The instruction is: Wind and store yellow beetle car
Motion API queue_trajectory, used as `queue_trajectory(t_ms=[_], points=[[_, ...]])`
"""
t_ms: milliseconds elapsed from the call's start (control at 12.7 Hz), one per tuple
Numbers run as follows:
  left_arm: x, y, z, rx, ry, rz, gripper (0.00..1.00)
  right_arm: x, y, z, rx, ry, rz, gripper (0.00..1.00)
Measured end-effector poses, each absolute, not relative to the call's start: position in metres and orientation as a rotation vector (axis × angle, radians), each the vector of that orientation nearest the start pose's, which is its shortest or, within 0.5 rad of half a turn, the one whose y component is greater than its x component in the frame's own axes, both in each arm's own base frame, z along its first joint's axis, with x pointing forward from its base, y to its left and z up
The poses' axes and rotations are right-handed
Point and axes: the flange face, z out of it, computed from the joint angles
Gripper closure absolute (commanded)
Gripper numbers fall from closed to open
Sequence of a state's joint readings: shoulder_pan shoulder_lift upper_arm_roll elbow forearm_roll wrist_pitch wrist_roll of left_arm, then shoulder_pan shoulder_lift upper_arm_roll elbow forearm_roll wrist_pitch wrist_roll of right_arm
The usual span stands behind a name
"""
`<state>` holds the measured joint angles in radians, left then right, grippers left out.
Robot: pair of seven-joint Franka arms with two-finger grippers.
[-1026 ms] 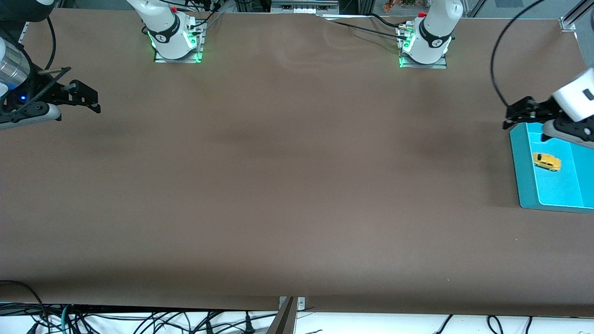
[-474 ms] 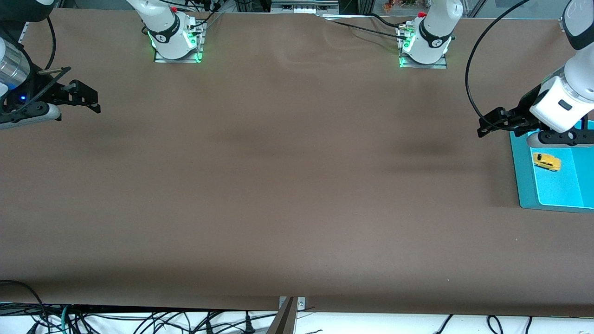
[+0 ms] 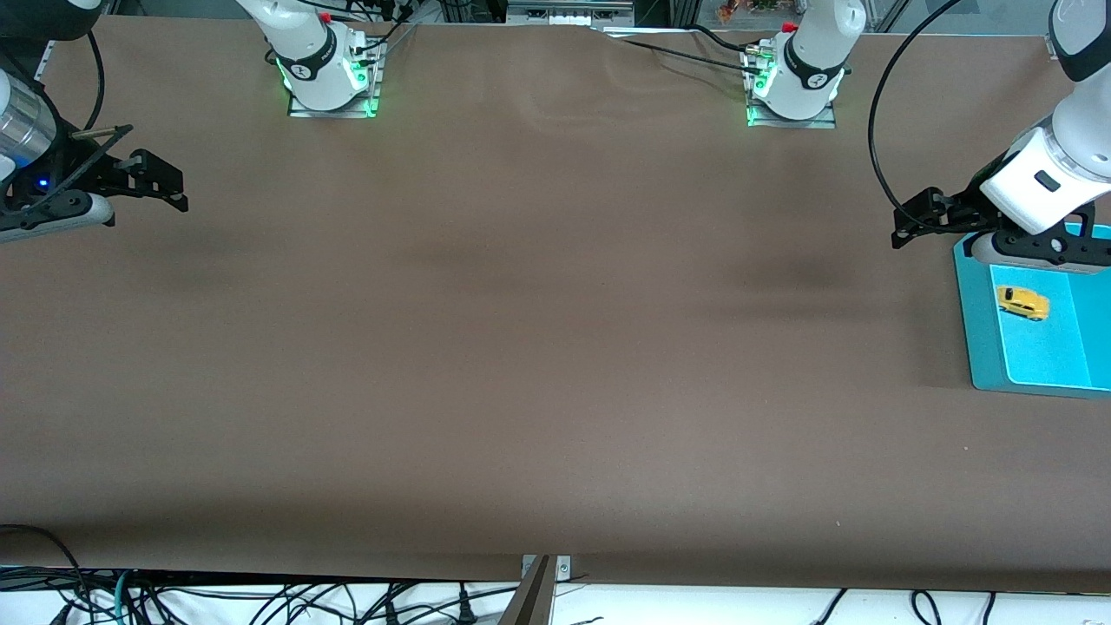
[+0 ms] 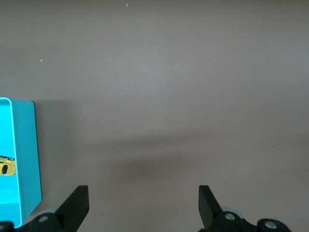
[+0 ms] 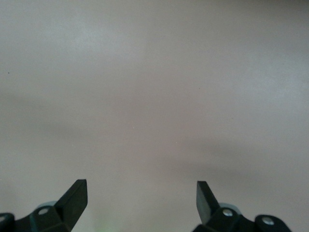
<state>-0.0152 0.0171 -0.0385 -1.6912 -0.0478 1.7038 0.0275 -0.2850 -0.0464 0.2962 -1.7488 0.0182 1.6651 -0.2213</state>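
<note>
front high overhead; wrists low, table-facing

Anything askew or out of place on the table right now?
Nothing stands out. The yellow beetle car sits on its wheels in the teal tray, slightly angled. The left gripper hangs open over the table beside the tray; the right gripper waits open at its end.

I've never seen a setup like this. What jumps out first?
The bright turquoise tray at the left arm's end of the brown table, with a tiny yellow beetle car lying in it. The left gripper hangs open over the table beside the tray; the right gripper waits, open, at the right arm's end.
</note>
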Motion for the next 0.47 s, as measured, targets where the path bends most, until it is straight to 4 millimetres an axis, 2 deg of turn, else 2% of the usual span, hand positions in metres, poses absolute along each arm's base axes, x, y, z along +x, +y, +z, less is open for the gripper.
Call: queue_trajectory(t_ms=[474], points=[[0.5639,-0.028,0.5674,-3.187,0.104,0.045,0.0,0.5438,0.011,0.5738,-3.112,-0.36,0.056,0.0]])
